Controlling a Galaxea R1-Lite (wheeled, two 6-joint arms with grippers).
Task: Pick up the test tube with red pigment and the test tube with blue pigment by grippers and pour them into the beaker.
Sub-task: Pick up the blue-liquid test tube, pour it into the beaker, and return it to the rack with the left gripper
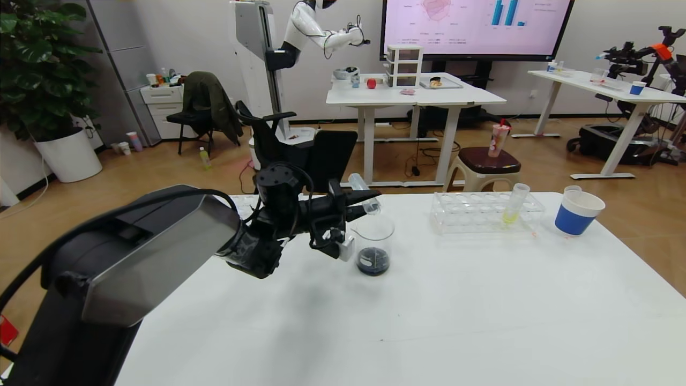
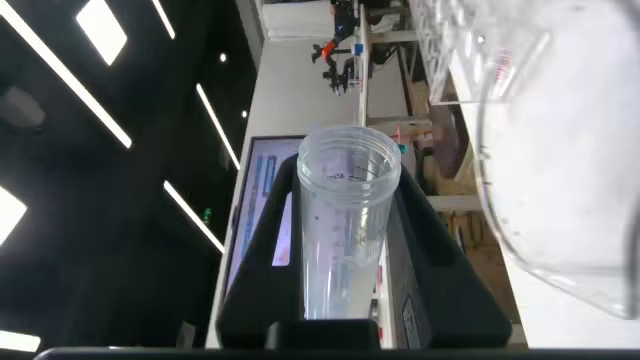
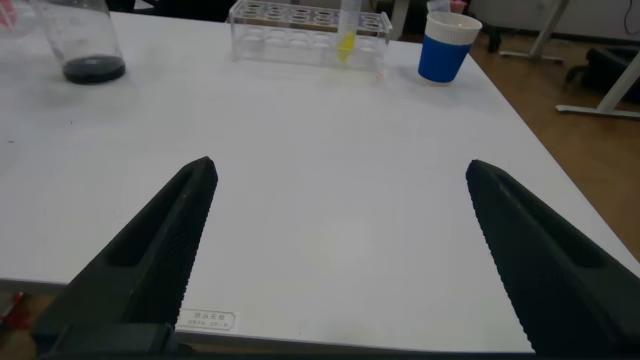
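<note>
Working across the white tabletop (image 1: 482,321), you have wide bare surface to the near and right, with its right edge running close past the blue-and-white paper cup (image 1: 578,213). Just left of that cup sits the clear tube rack (image 1: 471,213), holding only a tube with yellow-green liquid (image 1: 513,206). Left of centre stands the beaker (image 1: 373,244), dark liquid pooled in its bottom; it is glass, so treat it as breakable and easily tipped by a nudge. Your left tool (image 1: 370,201) is clenched on a clear test tube (image 2: 345,225), tilted over the beaker's mouth and looking emptied, so which pigment it held is not clear. That tube is light, slick plastic; hold it mid-body. Your right tool (image 3: 340,250) is released, hovering over bare tabletop at the near side.
</note>
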